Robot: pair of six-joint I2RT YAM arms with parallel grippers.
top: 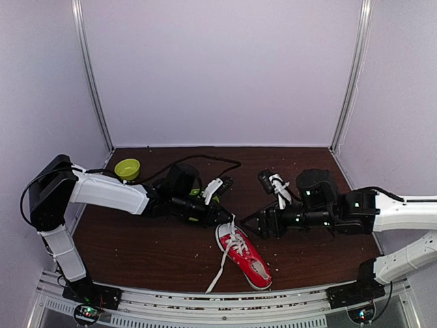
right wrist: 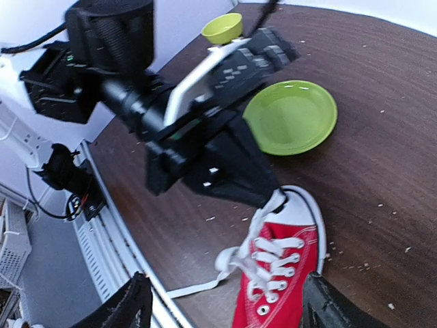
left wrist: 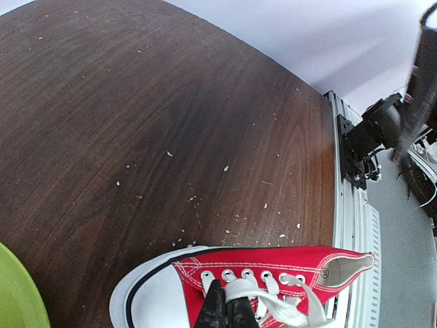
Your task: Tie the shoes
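The left arm (top: 109,191) and right arm (top: 403,213) wear white shells between bulky black joint housings. A thin black cable (top: 205,158) arcs off the left arm near the counter's far edge. Small green lights dot the right wrist. The left gripper (right wrist: 273,198) is a matte black wedge with a white side plate. Black bases (each with a tiny lit board) sit at the near edge.

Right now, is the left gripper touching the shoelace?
Touching. The left wrist view shows the left gripper with jaws shut on the white shoelace.
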